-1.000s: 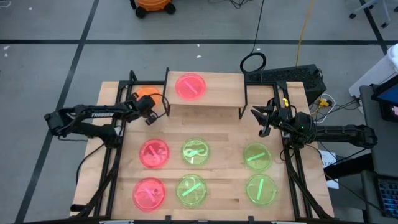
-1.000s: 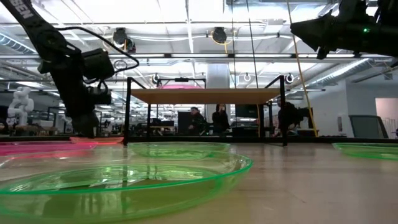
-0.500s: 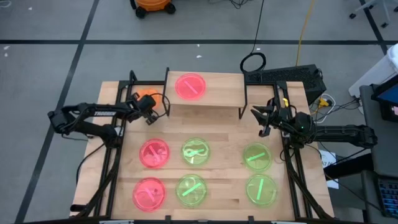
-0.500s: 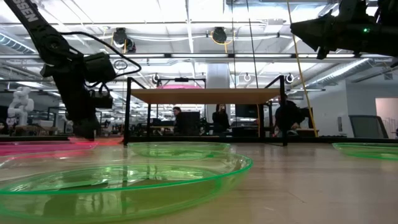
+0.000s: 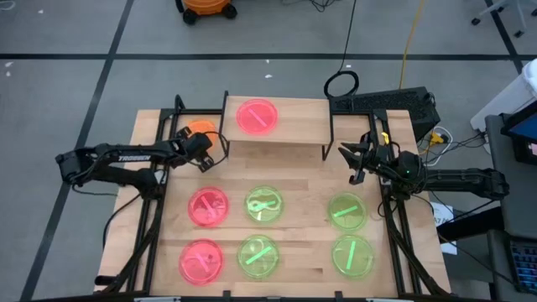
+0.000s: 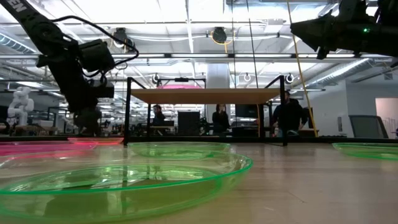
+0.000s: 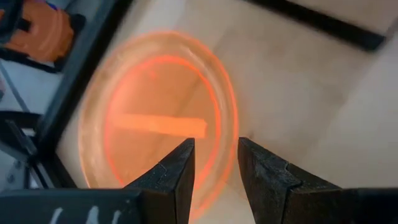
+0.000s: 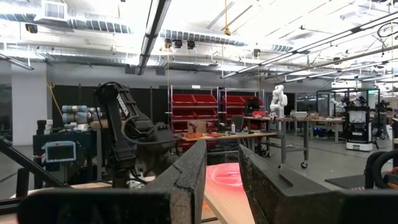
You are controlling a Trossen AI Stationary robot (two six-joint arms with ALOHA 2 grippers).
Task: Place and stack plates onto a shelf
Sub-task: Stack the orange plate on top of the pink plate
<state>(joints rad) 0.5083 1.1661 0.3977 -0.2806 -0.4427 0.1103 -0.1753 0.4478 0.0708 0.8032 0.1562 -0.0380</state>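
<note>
An orange plate [image 5: 199, 128] lies flat on the table at its far left, left of the shelf [image 5: 295, 126]. One pink plate [image 5: 256, 116] sits on the shelf board. Two pink plates [image 5: 207, 206] and several green plates [image 5: 264, 205] lie in two rows on the near half of the table. My left gripper [image 5: 204, 155] hovers open just near of the orange plate. In the left wrist view its fingers [image 7: 216, 163] stand over the orange plate's [image 7: 155, 124] near rim. My right gripper [image 5: 349, 164] waits open and high, right of the shelf.
The shelf's black legs [image 5: 225, 134] stand right beside my left gripper. A black frame bar [image 5: 176, 113] runs along the table's left edge by the orange plate. Bare wood lies between the shelf and the plate rows. People move about the room behind the table [image 6: 289, 118].
My left gripper has risen a little off the table beside the orange plate, and its arm has drawn back toward the table's left edge. More of the orange plate shows from above now. The plate itself has stayed in place.
</note>
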